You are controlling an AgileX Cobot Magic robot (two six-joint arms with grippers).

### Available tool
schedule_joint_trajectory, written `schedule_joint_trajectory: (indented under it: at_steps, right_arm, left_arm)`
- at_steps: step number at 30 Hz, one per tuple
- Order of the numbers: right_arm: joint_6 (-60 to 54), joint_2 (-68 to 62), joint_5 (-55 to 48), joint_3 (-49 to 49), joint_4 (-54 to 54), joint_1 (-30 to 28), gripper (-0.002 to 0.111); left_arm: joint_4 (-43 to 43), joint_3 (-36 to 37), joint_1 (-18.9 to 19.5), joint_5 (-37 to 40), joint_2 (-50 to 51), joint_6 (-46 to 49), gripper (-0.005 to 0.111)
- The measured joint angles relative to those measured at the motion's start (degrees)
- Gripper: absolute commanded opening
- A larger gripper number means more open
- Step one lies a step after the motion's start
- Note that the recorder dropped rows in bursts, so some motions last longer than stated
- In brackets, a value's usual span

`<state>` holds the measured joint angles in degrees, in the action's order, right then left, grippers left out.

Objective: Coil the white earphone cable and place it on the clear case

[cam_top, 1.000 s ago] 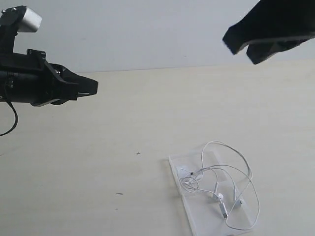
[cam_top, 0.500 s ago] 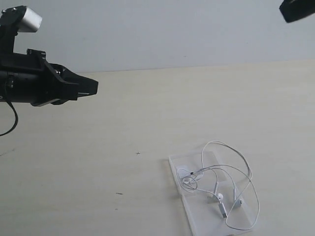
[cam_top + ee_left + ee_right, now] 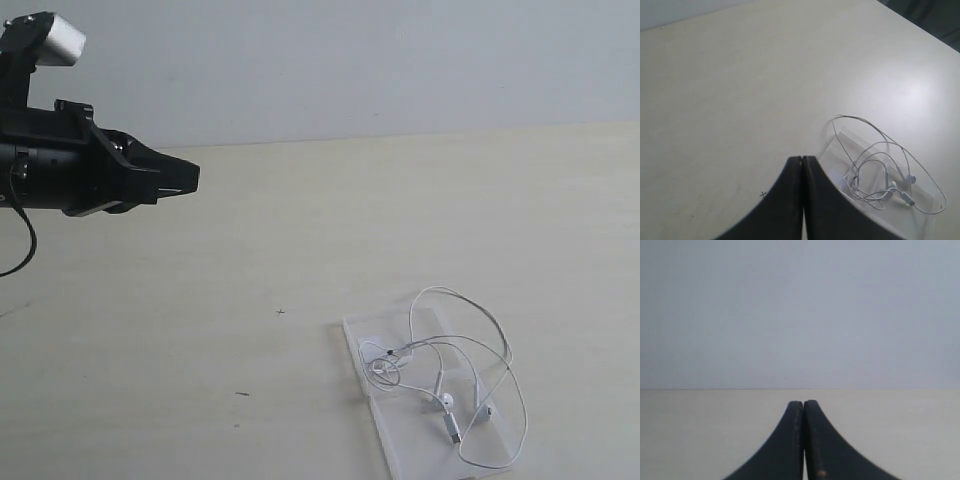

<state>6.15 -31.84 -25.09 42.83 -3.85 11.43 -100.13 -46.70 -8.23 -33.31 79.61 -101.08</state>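
The white earphone cable lies in loose loops on the clear case, which rests flat on the table at the front right; part of one loop hangs past the case's edge. In the left wrist view the cable and the case lie beyond my fingertips. My left gripper hangs high at the left, far from the case, shut and holding nothing. My right gripper is out of the exterior view; its own view shows it shut and empty, facing bare table and wall.
The light beige table runs back to a pale grey wall. A small dark mark and another speck sit on the tabletop left of the case.
The right gripper has risen and withdrawn to the upper right, leaving the exterior view. The left arm, the cable and the case have stayed put.
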Motion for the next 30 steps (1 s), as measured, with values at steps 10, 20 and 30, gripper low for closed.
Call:
schedule_joint_trajectory:
  at_steps: [10, 20, 30]
  right_arm:
    - [0.0, 11.6, 5.3, -23.8, 0.7, -4.3, 0.0]
    - [-0.5, 16.7, 12.5, -34.5, -0.5, -4.3, 0.0]
    - [0.1, 28.6, 13.8, -41.6, -0.5, -4.3, 0.0]
  left_arm:
    - [0.0, 0.0, 0.0, 0.0, 0.0, 0.0, 0.0]
    - [0.0, 0.0, 0.0, 0.0, 0.0, 0.0, 0.0]
    - [0.0, 0.0, 0.0, 0.0, 0.0, 0.0, 0.0]
